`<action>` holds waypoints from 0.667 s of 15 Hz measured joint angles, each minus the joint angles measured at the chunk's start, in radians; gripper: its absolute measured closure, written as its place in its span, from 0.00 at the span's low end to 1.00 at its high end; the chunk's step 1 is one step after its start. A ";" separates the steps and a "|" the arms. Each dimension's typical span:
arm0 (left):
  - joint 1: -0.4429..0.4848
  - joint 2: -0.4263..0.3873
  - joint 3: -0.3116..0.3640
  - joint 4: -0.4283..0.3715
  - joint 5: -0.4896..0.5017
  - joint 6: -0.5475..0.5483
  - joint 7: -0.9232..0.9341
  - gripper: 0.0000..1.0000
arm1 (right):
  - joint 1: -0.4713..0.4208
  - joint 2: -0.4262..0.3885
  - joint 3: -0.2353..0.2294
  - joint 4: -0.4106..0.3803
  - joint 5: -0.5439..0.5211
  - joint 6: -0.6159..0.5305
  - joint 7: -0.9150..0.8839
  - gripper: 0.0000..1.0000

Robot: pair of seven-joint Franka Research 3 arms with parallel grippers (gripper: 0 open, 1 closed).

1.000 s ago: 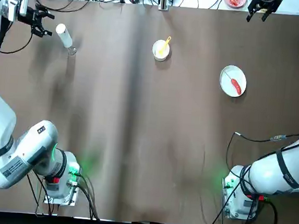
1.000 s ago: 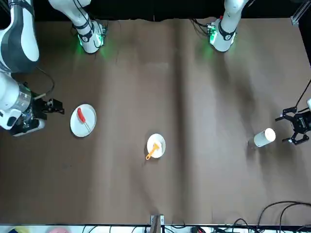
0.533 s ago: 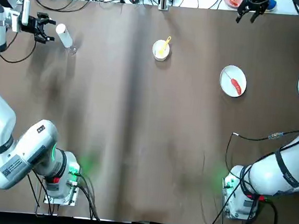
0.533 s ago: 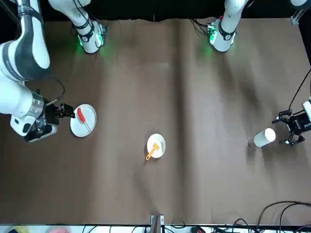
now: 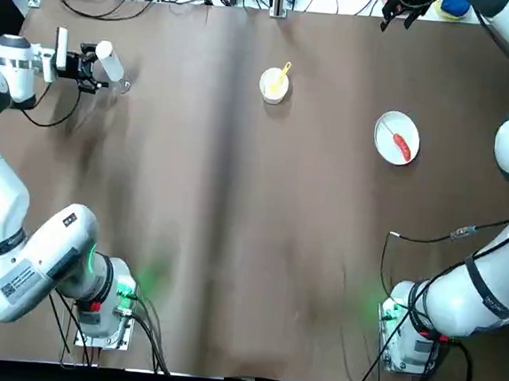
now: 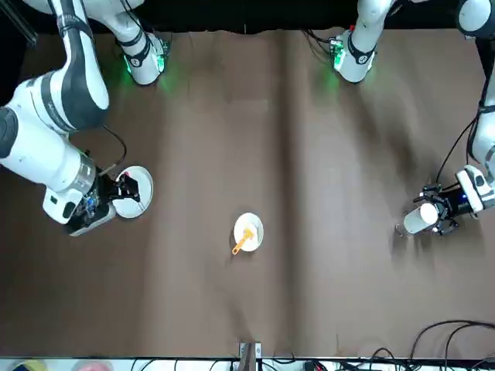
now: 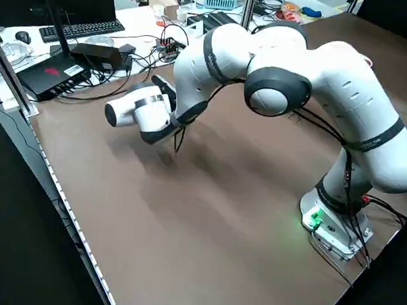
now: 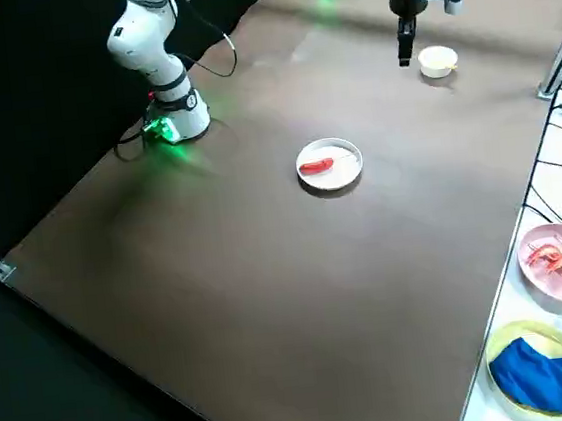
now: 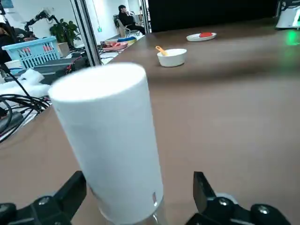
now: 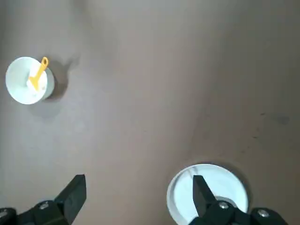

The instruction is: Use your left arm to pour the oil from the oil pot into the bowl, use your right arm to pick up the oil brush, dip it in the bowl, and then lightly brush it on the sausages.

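Since the earlier frame, the left claw has come in around the oil pot, at the tabletop's ten o'clock, and the right claw has swung inward above the plate at two. Both are spread wide, holding nothing. The pot stands upright and tall, so an off-centre squeeze could topple it. By twelve, the oil brush leans in the bowl; careless pouring might wet its handle, making it slippery.

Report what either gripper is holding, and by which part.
Nothing is held: the left gripper stands open around the oil pot; the right gripper is open and empty.
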 joint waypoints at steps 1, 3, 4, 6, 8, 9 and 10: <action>-0.005 0.015 -0.001 0.000 -0.006 0.020 0.009 0.00 | 0.000 0.010 -0.001 0.000 0.019 0.001 0.000 0.00; -0.024 0.046 -0.001 -0.001 -0.011 0.070 0.012 0.00 | 0.000 0.028 -0.001 0.000 0.037 0.010 -0.001 0.00; -0.032 0.063 -0.001 -0.001 -0.014 0.097 0.012 0.00 | 0.000 0.033 -0.001 0.001 0.040 0.017 -0.001 0.00; -0.040 0.103 -0.001 -0.001 -0.026 0.127 0.012 0.00 | 0.000 0.034 -0.001 0.001 0.046 0.040 0.000 0.00; -0.039 0.131 -0.002 0.001 -0.045 0.129 0.012 0.00 | 0.005 0.034 0.000 0.002 0.050 0.051 0.001 0.00; -0.037 0.134 -0.002 0.001 -0.051 0.127 0.011 0.00 | 0.010 0.034 0.001 0.002 0.053 0.051 0.001 0.00; -0.037 0.134 -0.002 0.001 -0.056 0.127 0.009 0.00 | 0.016 0.034 0.001 0.003 0.055 0.052 0.001 0.00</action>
